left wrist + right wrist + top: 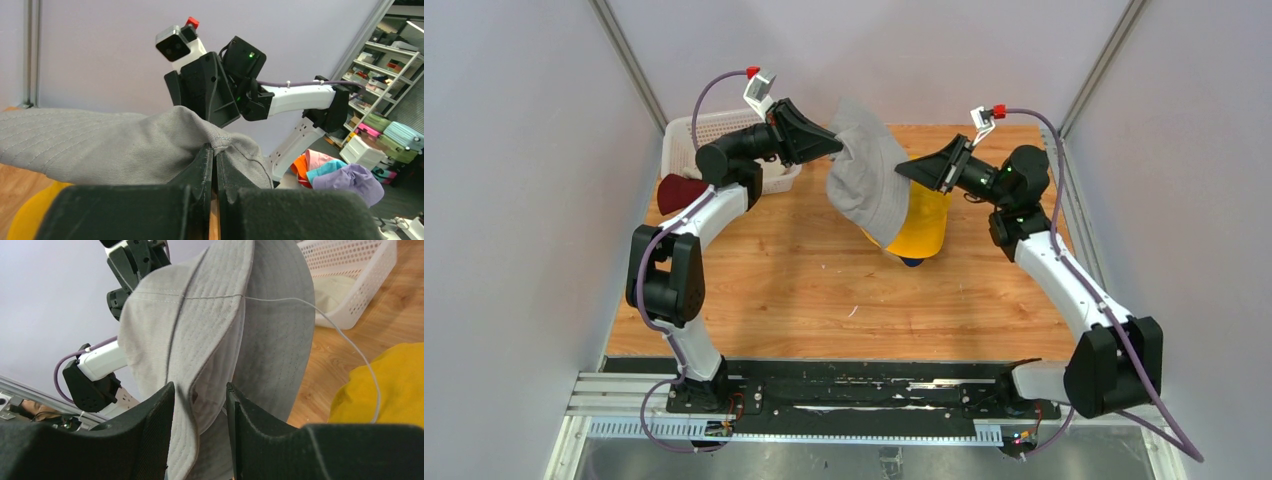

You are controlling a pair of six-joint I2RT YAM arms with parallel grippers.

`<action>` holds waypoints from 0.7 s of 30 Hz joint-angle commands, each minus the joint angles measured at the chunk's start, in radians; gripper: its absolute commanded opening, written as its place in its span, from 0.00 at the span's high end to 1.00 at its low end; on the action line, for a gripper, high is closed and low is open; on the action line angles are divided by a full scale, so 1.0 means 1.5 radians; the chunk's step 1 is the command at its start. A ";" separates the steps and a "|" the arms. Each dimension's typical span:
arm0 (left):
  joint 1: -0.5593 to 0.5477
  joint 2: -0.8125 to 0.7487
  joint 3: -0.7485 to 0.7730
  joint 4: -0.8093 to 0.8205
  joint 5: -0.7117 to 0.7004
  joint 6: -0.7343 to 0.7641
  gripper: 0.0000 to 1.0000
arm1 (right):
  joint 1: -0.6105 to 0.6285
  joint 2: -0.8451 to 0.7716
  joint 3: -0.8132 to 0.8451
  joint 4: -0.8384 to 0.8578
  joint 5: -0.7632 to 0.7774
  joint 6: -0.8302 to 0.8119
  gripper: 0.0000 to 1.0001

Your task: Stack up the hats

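Top external view. The grey hat (pixel 866 175) is aloft, between the two grippers, directly above and to the left of the yellow hat (pixel 927 225). Its lower edge overlaps the yellow hat's left side. The left gripper (pixel 836 143) meets the grey hat's upper left edge. The right gripper (pixel 904 170) meets its right edge, just above the yellow hat. The yellow hat lies on the table (pixel 804 290). A sliver of navy hat (pixel 911 262) shows under its near rim. The dark red hat (pixel 679 190) and the white basket (pixel 686 135) are well to the left of the yellow hat. Neither jaw gap can be read from here.

Left wrist view. The left gripper (pixel 215 152) has its jaws fully together, pinching a ridge of the grey hat (pixel 100 145). A yellow hat (pixel 25 215) edge shows below the grey cloth. The right arm (pixel 295 97) is behind the hat.

Right wrist view. The right gripper (pixel 200 405) stands about half closed. The edge of the grey hat (pixel 200 330) brim stands in the gap, clear of the right finger. The yellow hat (pixel 385 385) sits lower right. The basket (pixel 350 270) is beyond it and holds the beige hat (pixel 335 290). A loose thread (pixel 350 340) trails from the grey hat towards the yellow hat. The thread shows in this view only.
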 commanded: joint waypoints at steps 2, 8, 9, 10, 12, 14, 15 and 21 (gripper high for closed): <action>-0.003 -0.004 0.021 0.045 0.001 -0.007 1.00 | 0.041 0.044 0.028 0.055 -0.016 0.022 0.58; -0.003 -0.001 0.026 0.045 0.006 -0.010 1.00 | 0.050 0.068 0.042 0.085 -0.015 0.040 0.72; -0.003 0.000 0.026 0.046 0.007 -0.011 1.00 | 0.049 0.069 0.044 0.084 -0.015 0.040 0.75; -0.003 0.001 0.027 0.045 0.008 -0.011 1.00 | 0.049 0.067 0.046 0.085 -0.015 0.039 0.79; -0.003 0.006 0.031 0.045 0.009 -0.014 1.00 | 0.049 0.062 0.050 0.082 -0.012 0.037 0.92; 0.000 0.011 0.035 0.046 0.012 -0.020 1.00 | 0.050 0.057 0.054 0.071 -0.008 0.029 0.99; 0.003 0.013 0.036 0.046 0.009 -0.023 1.00 | 0.050 0.052 0.057 0.065 -0.004 0.024 1.00; 0.056 0.012 0.021 0.009 -0.037 -0.005 1.00 | 0.048 0.045 0.108 0.008 0.007 -0.014 1.00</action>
